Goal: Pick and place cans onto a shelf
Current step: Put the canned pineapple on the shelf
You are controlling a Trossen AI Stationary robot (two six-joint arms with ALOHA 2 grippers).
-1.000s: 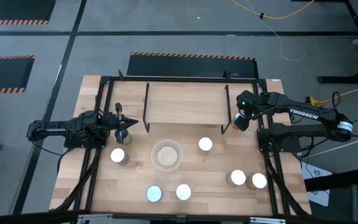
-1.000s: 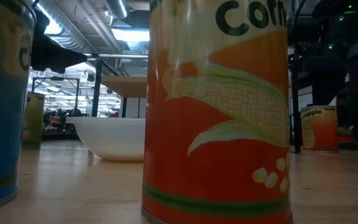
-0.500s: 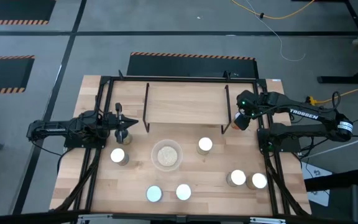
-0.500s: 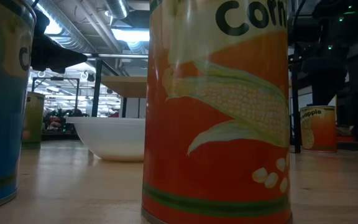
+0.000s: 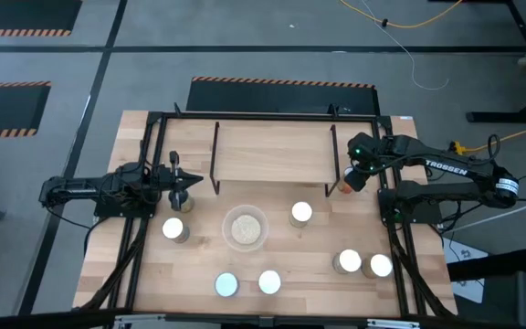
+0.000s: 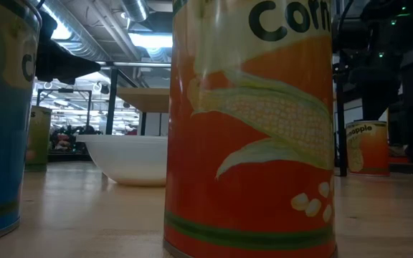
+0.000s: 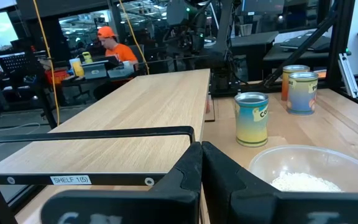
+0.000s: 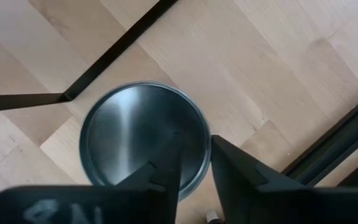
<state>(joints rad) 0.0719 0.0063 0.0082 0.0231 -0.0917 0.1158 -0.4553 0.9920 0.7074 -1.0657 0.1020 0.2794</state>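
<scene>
The right gripper (image 5: 352, 179) is seen directly above a silver-topped can (image 8: 143, 138) beside the wooden shelf's (image 5: 272, 152) black rod frame, fingers nearly together over the lid, nothing clamped. The left gripper (image 5: 183, 183), fingers together, is held at the shelf's left edge. Seven cans are spread across the lower tabletop (image 5: 313, 265).

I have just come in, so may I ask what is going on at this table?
The right gripper hangs over a can standing by the right end of the shelf; I cannot tell whether it grips it. The left gripper waits shut and empty at the shelf's left end. Seven other cans stand around a bowl; none is on the shelf.
</scene>
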